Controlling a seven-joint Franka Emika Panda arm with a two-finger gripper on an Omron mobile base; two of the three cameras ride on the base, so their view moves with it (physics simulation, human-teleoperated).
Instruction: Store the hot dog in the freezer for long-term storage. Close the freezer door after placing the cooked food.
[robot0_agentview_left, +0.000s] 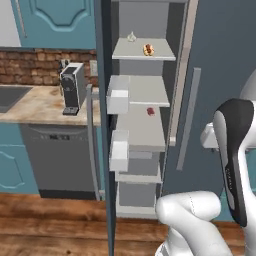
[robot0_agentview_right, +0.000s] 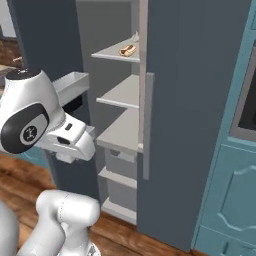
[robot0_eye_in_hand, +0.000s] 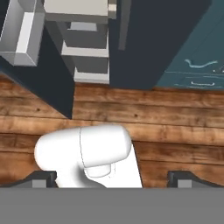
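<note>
- The hot dog (robot0_agentview_left: 148, 49) is seen lying on the upper shelf (robot0_agentview_left: 160, 52) of the freezer (robot0_agentview_left: 142, 125), towards the right of that shelf; in the right base view it (robot0_agentview_right: 128, 50) sits close to the shelf's front edge.
- A small whitish bulb (robot0_agentview_left: 132, 37) is placed on the same shelf, behind and to the left of the hot dog, apart from it.
- A tiny dark-red item (robot0_agentview_left: 151, 111) is seen two shelves lower, on a pale grey shelf.
- The freezer door (robot0_agentview_left: 104, 100) is swung wide open, shown edge-on in the left base view, with white bins (robot0_agentview_left: 118, 97) mounted on its inner side.
- The fridge's right door (robot0_agentview_right: 195, 100) is closed, with a long vertical handle (robot0_agentview_right: 148, 125).
- The pincer (robot0_eye_in_hand: 113, 179) is empty and spread wide: its two dark tips are seen far apart at the bottom of the hand view, with nothing between them, pointed down at the wooden floor (robot0_eye_in_hand: 175, 118) in front of the freezer.
- The pincer is held well away from the hot dog and from the door.
- A coffee machine (robot0_agentview_left: 72, 89) is stood on the bench (robot0_agentview_left: 35, 105) to the left of the open door, before a brick wall.
- Teal cabinets (robot0_agentview_right: 230, 190) are seen to the right of the fridge.
</note>
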